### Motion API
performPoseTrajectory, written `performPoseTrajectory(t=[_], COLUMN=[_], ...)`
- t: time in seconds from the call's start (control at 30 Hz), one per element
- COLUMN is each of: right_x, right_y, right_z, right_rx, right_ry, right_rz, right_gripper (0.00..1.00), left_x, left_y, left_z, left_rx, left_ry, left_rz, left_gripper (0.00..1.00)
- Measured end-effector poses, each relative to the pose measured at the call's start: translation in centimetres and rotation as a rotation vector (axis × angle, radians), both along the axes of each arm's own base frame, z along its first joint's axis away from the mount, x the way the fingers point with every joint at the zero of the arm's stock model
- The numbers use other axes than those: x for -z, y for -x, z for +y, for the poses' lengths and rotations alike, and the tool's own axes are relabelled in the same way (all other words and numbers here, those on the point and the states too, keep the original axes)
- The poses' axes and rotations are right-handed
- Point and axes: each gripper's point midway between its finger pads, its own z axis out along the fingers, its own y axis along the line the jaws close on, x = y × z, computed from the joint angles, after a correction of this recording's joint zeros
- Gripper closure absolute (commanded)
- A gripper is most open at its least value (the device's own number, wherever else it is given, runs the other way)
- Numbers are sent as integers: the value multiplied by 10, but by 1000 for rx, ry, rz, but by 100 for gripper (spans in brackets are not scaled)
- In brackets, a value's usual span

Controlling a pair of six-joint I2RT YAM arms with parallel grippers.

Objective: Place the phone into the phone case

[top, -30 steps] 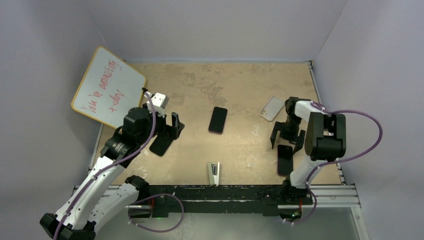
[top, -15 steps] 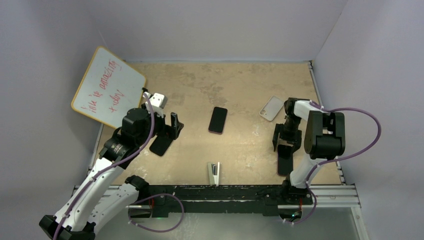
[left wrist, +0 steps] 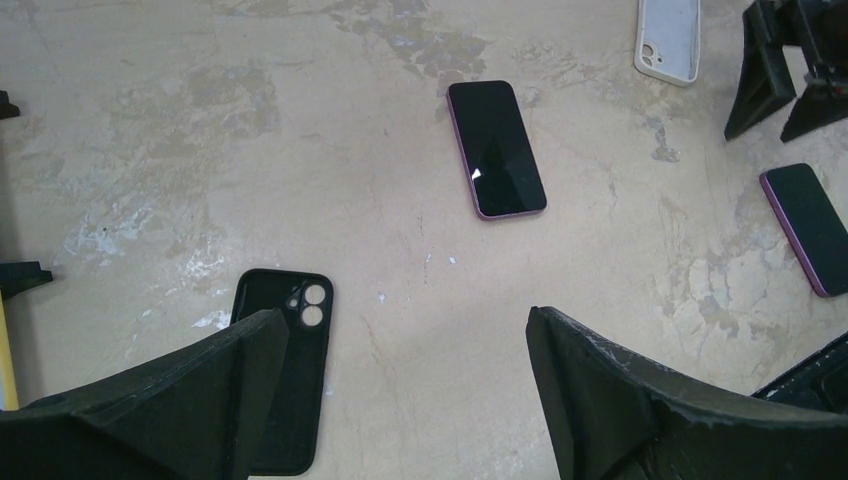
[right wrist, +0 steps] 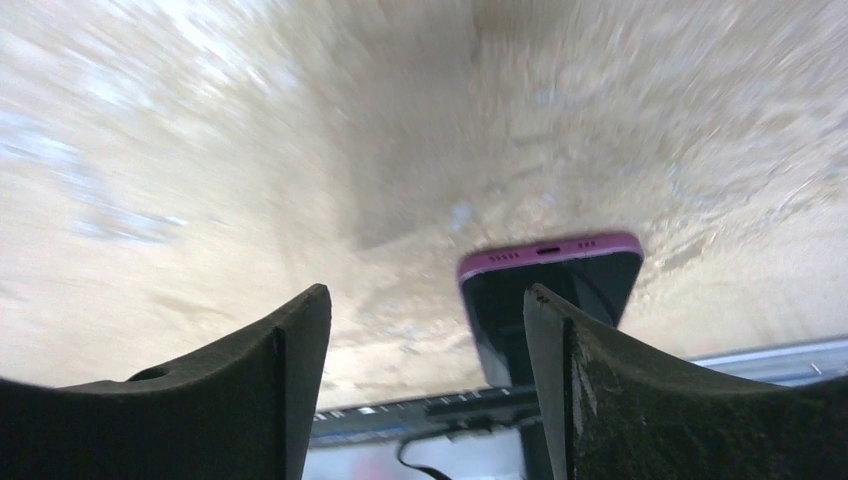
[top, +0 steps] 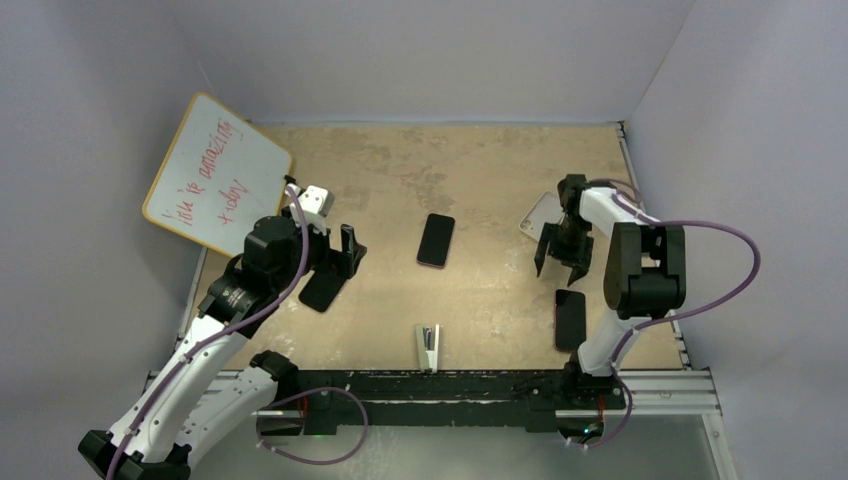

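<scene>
The left gripper [left wrist: 405,335] hangs released, jaws wide and empty, over the left of the worn tan tabletop [top: 480,170]. A black rubbery phone case [top: 322,290] lies flat just beside it on the near side. The dark phone with a pink rim [top: 436,240] lies face up mid-table, well apart from both grippers. The right gripper [top: 562,262], jaws parted and holding nothing, hovers at the right between a pale white phone case [left wrist: 668,38] on its far side and a second pink-rimmed phone [top: 570,318] on its near side.

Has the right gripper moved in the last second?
Yes. The right gripper has pulled back from the near-right phone, farther up the table toward the white case.
</scene>
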Motion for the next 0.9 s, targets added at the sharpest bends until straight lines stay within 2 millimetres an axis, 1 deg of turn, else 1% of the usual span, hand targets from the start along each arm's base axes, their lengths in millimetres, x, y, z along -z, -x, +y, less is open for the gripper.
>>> performPoseTrajectory(t=[0.13, 0.23, 0.33, 0.37, 0.47, 0.67, 0.77, 0.9], right_x=[-19, -30, -34, -34, -29, -14, -7, -4], right_y=[-54, -88, -120, -127, -137, -141, -140, -141], right_z=[2, -1, -4, -6, -9, -14, -15, -17], right_rx=[96, 165, 228, 247, 292, 326, 329, 335], right_ry=[9, 26, 43, 53, 69, 101, 111, 125], right_rz=[-179, -282, -364, -384, -400, -378, -360, -359], right_gripper=[41, 48, 52, 53, 54, 56, 56, 58], left_x=[0, 0, 1, 1, 3, 5, 6, 7], left_y=[0, 0, 0, -1, -2, -1, -2, -3], left_z=[0, 0, 1, 1, 2, 5, 5, 5], left_rx=[-2, -2, -4, -6, -15, -27, -28, -32], left_ry=[-1, -2, -3, -5, -12, -23, -25, -29], left_rz=[0, 1, 3, 4, 6, 13, 15, 19], left_gripper=[5, 5, 5, 5, 5, 5, 6, 6])
